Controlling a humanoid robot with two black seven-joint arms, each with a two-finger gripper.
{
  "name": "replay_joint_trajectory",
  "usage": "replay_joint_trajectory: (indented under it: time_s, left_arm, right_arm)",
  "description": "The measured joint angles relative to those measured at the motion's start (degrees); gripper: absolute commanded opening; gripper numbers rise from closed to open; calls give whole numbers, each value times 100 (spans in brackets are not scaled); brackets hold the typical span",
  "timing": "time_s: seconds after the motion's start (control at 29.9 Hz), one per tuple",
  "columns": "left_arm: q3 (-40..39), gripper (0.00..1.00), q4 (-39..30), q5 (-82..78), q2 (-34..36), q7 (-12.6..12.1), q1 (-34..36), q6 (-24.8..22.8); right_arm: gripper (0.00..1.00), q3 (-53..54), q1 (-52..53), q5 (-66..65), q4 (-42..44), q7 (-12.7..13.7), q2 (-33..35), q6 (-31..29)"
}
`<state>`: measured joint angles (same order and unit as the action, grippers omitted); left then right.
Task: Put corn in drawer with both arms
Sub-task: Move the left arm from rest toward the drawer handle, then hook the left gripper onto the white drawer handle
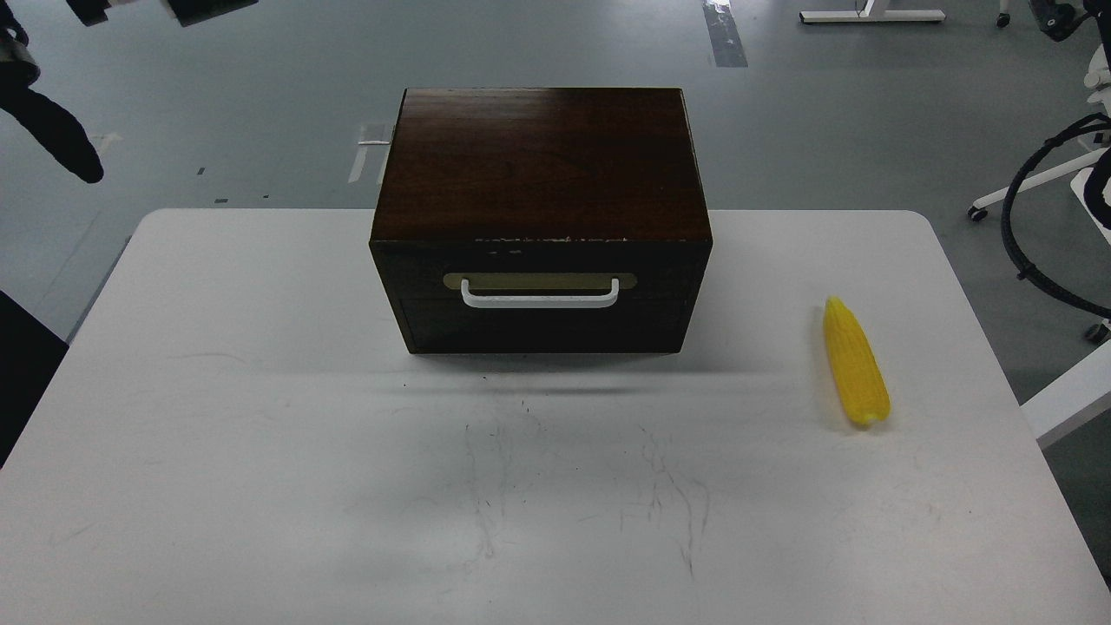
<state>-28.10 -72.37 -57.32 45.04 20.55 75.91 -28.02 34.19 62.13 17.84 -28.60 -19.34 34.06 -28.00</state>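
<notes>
**Corn out, drawer shut, no grippers showing**

The white table (260, 486) sat nearest, scuffed. The corn (856, 364) lay on it, well right of the closed drawer (540, 295). It looked light, stiff and a bit slick, so I'd grab mid-cob. Neither gripper was in view, so can't tell their state.

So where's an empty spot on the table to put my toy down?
The table is bare across the whole near side, in front of the drawer, and left of the wooden box. Right of the box, only the corn takes space.
</notes>
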Motion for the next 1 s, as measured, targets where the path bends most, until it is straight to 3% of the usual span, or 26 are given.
replay_joint_trajectory:
  time_s: [0.23, 0.5, 0.67, 1.0]
  left_arm:
    - [360, 82, -1032, -2940, -833, 83, 327, 1]
    - [2314, 82, -1109, -5422, -1738, 348, 750, 2]
    - [2896, 82, -823, -6101, -2161, 403, 782, 2]
    - [3020, 82, -489, -6181, -2346, 406, 736, 2]
  right_arm:
    - [100, 0, -1, 0, 10, -1, 84, 0]
    - [100, 0, -71, 0, 22, -39, 234, 0]
    - [100, 13, -147, 0, 22, -45, 301, 0]
    - [100, 17, -867, 8, 13, -45, 381, 0]
